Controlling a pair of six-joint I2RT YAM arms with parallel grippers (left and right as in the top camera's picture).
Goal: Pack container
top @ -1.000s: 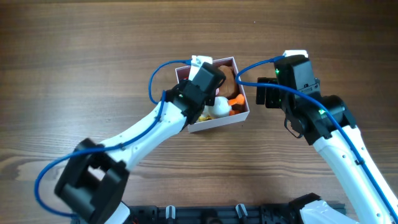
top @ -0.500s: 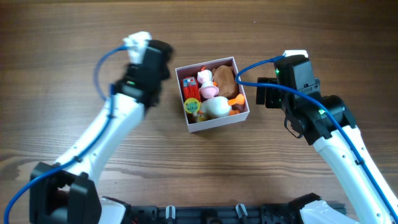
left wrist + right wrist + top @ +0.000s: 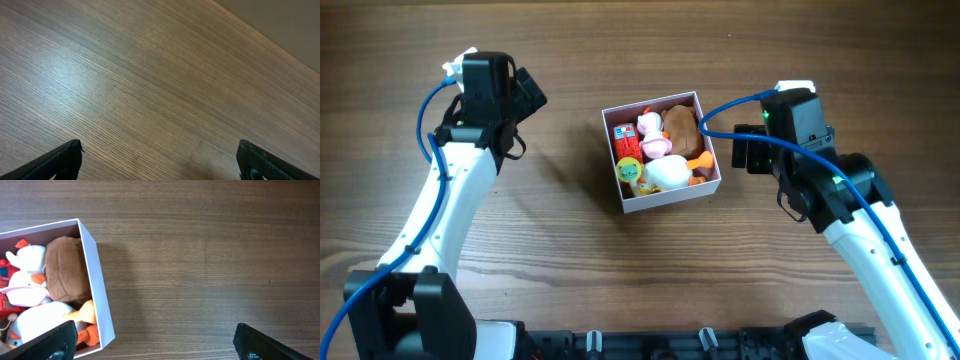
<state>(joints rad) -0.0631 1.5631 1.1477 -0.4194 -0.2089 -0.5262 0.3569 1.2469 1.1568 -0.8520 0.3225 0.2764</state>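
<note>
White-walled and seemingly full, the container (image 3: 95, 280) is found beside one tip of the spread, empty right fingers (image 3: 265, 342), well apart from the equally spread, empty left fingers (image 3: 60, 160); its walls should not be nudged.

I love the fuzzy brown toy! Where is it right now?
In the overhead view, the fuzzy brown toy sits inside the container, in its top right corner, right beside the pink-and-white duck.
</note>
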